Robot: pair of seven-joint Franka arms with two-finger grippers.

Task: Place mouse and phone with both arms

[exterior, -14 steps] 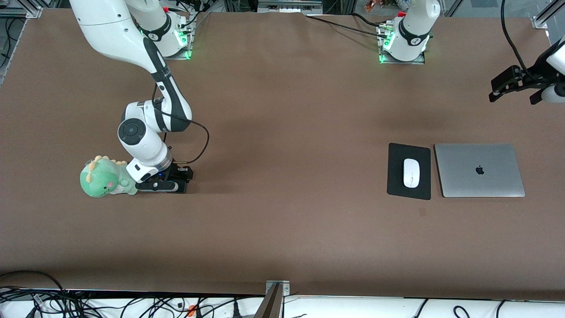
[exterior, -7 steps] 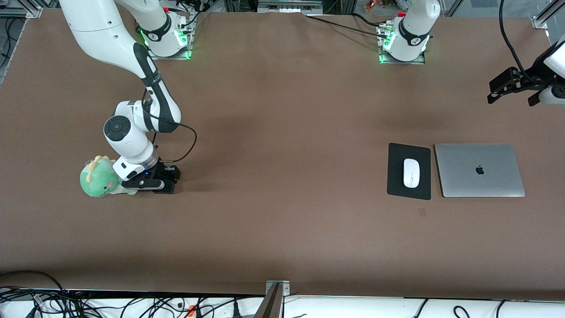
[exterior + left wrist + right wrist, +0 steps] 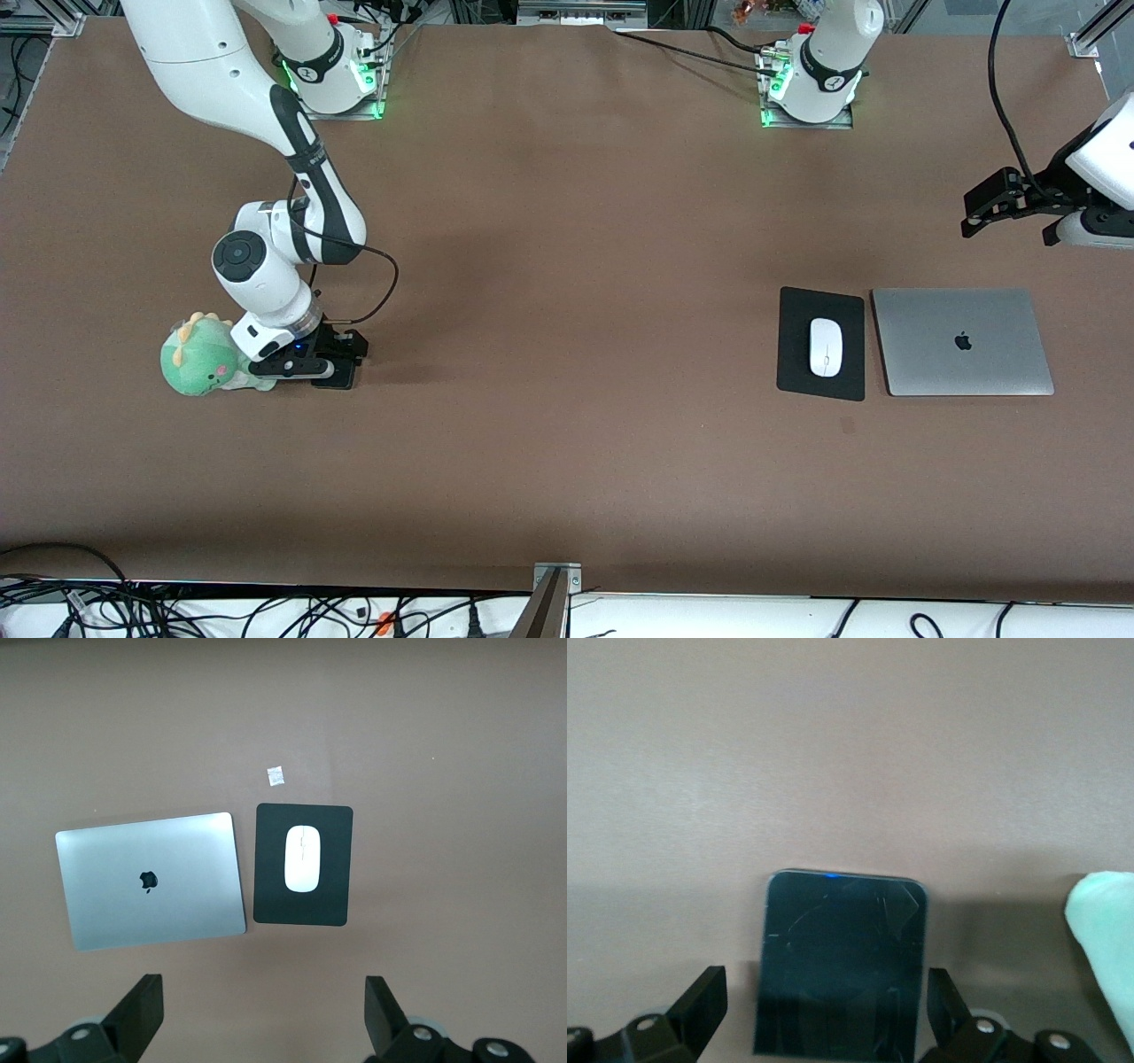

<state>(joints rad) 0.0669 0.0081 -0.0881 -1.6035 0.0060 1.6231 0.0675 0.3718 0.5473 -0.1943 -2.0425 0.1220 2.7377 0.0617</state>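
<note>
- A green plush dinosaur (image 3: 202, 357) lies on the brown worktop (image 3: 567, 461) toward the right arm's end; its pale green edge (image 3: 1105, 943) shows in the right wrist view
- The right arm (image 3: 205, 58) reaches down from its base to a spot just beside the plush, and the right gripper (image 3: 306, 369) sits low at the worktop there
- In the right wrist view the phone (image 3: 840, 961) lies flat on the worktop between the right gripper's (image 3: 824, 1005) fingers (image 3: 700, 997), which stand apart, one to each side of the slab, with a gap visible at either edge
- In the front view the phone is hidden under that gripper
- Toward the left arm's end, a black mouse pad (image 3: 821, 344) lies flat, and the white mouse (image 3: 825, 346) rests on it near its middle
- Just beside the pad, closer to the left arm's end, lies a closed silver laptop (image 3: 961, 341); the two are close but do not overlap
- The left gripper (image 3: 1005, 201) hangs in the air at the edge of the front view, over the worktop near the laptop
- In the left wrist view its fingers (image 3: 142, 1010) are spread wide with nothing between them, and the mouse (image 3: 302, 858), pad (image 3: 302, 904) and laptop (image 3: 151, 879) all lie below it, along with a small white scrap (image 3: 276, 775) near the pad
</note>
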